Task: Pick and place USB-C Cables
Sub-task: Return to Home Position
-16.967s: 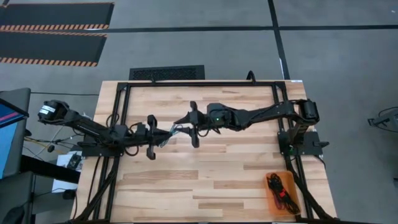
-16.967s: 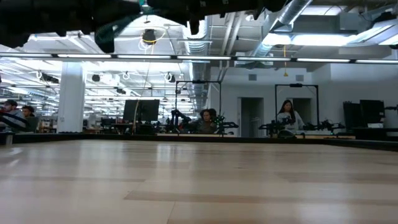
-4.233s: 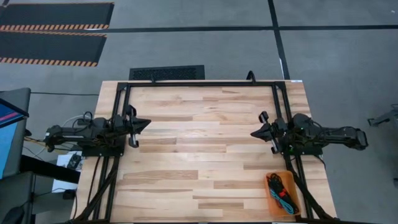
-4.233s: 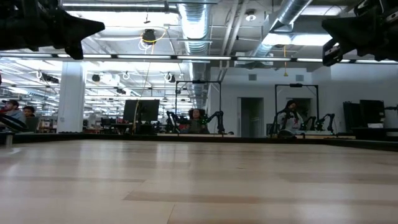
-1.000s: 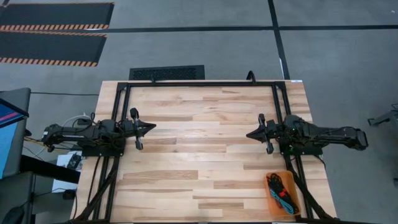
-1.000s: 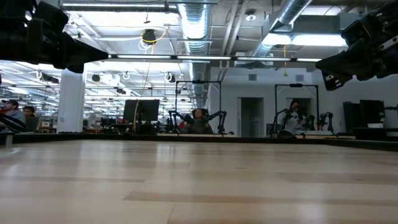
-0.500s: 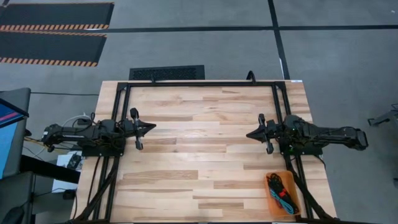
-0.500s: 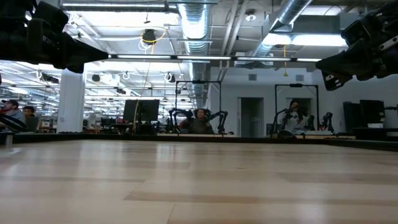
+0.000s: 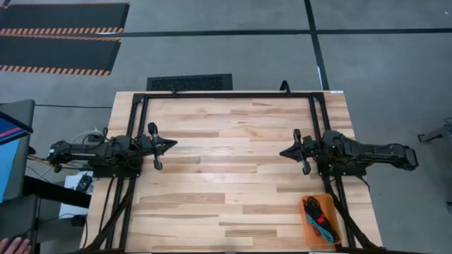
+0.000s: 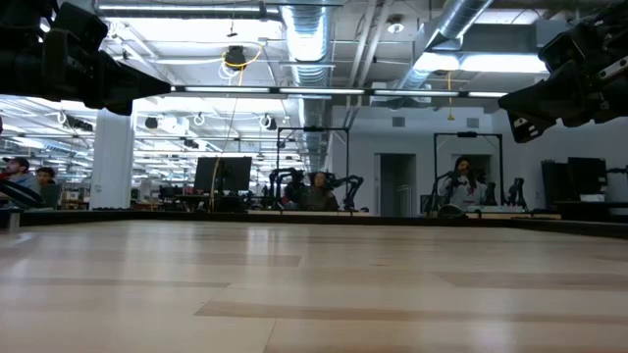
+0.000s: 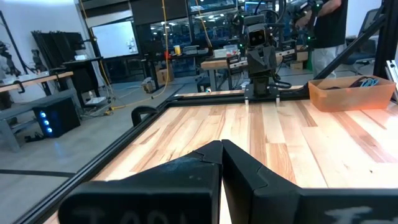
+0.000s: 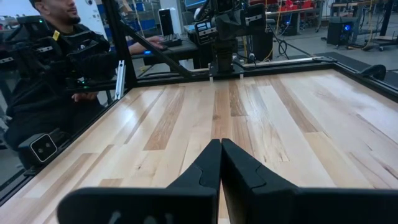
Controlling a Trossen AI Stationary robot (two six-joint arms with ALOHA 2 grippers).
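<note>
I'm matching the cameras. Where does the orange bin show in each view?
High view: orange bin at lower right, on the table.
Low view: not in it.
Left wrist view: bin beside the right arm.
Right wrist view: not in it.
Shared landmark: the right arm.

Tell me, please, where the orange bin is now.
In the high view, the orange bin sits at the lower right corner of the table, near the right arm, holding the USB-C cables.

You have 2 grippers: left gripper [image 9: 169, 144], right gripper [image 9: 284, 152] | 1 orange bin [image 9: 309, 234], at the worktop [image 9: 226, 176] right corner lowest in the high view | USB-C Cables [image 9: 318, 215] inside: 1 teal, black and red tangled, uncountable
</note>
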